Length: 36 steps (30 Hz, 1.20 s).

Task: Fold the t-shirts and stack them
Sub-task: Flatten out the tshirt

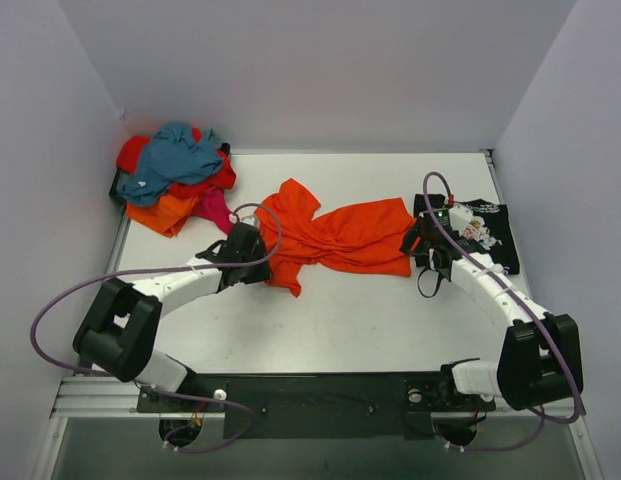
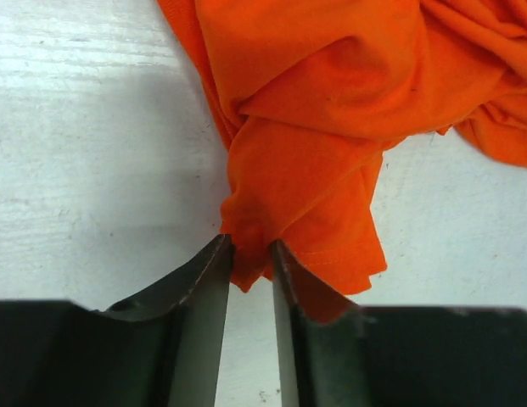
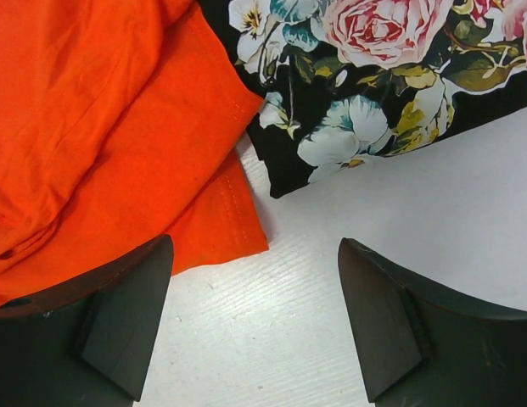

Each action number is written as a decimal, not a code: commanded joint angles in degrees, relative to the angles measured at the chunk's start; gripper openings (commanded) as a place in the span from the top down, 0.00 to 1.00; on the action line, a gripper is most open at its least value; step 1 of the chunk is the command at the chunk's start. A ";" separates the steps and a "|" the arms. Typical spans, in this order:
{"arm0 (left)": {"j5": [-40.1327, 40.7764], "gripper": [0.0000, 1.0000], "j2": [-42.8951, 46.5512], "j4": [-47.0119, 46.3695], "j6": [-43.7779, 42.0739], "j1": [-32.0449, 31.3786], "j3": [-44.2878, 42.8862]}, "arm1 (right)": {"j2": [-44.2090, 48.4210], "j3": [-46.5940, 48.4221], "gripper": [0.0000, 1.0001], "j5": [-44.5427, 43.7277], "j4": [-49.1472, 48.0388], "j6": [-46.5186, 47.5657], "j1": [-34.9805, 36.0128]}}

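A bright orange t-shirt (image 1: 340, 235) lies crumpled across the middle of the table. My left gripper (image 1: 264, 258) is at its left end, jaws nearly closed on a corner of the orange cloth (image 2: 288, 203); the pinch shows in the left wrist view (image 2: 250, 252). My right gripper (image 1: 422, 243) is open and empty, low over bare table (image 3: 255, 254), between the orange shirt's hem corner (image 3: 221, 220) and a corner of the black floral t-shirt (image 3: 348, 110). The black floral shirt (image 1: 485, 225) lies folded at the right.
A heap of t-shirts sits at the back left corner: teal blue (image 1: 180, 155) on top, red (image 1: 133, 152), orange (image 1: 165, 210) and magenta pink (image 1: 215, 208) under it. Grey walls close in the table on three sides.
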<state>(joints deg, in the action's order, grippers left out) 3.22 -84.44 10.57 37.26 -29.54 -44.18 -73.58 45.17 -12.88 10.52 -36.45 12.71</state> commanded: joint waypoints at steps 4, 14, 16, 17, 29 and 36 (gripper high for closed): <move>-0.86 1.00 -1.26 0.84 -2.89 1.15 -1.69 | -5.85 4.57 0.27 1.02 1.43 -1.61 -1.28; 6.79 1.00 24.49 4.82 0.01 9.50 10.33 | -16.50 10.38 0.35 4.88 1.08 -8.46 -4.62; 7.32 1.00 27.13 4.64 0.01 9.50 11.75 | -17.73 11.77 0.39 5.06 0.55 -8.47 -4.89; 7.50 1.00 28.01 5.16 0.01 9.59 11.75 | -18.52 12.22 0.41 4.89 0.46 -8.64 -4.80; 6.71 1.00 29.51 5.25 -0.43 9.50 12.28 | -16.61 5.13 0.51 7.44 -0.06 -15.40 0.90; 7.32 1.00 31.01 5.17 -0.43 9.50 12.63 | -15.27 0.63 0.59 7.26 -2.79 -19.19 3.37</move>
<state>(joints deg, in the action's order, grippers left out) 9.87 -54.87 16.53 36.86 -19.99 -31.73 -90.52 46.61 -4.40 7.97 -52.23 15.86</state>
